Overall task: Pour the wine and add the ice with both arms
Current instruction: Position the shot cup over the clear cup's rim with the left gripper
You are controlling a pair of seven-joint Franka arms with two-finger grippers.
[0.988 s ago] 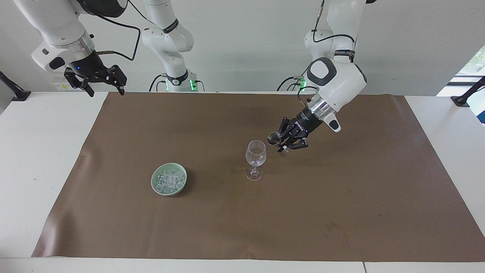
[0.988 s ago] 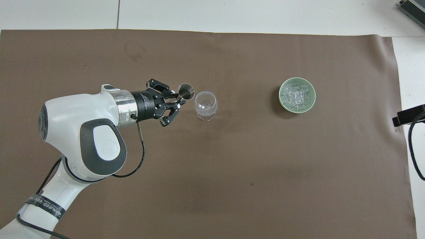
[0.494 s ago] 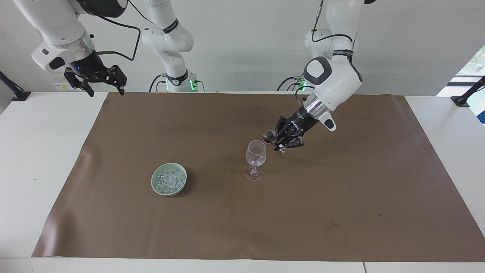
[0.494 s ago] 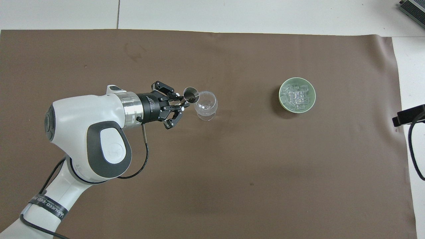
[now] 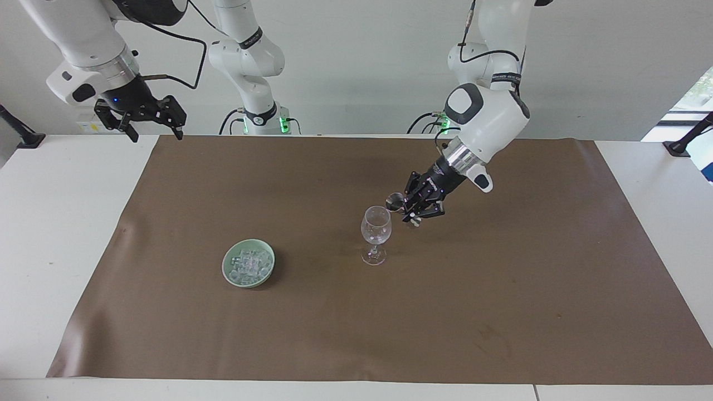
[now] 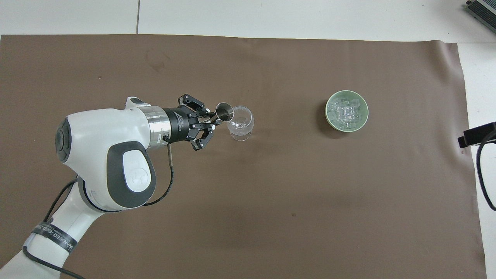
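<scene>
A white worktop (image 5: 67, 223) carries a wide brown sheet (image 5: 390, 323) that covers most of it and lies flat below the left jaws. The sheet's side edge sits about under the right jaws. A faint dark stain (image 5: 493, 334) marks the sheet toward the left arm's end, well apart from the spot under the left jaws, with a small dark speck (image 5: 558, 316) near it. A black clamp post (image 5: 19, 133) stands on the worktop's edge near the right jaws. A second black post (image 5: 682, 142) stands at the left arm's end, well apart from the left jaws, with a window (image 5: 696, 94) just above it.
</scene>
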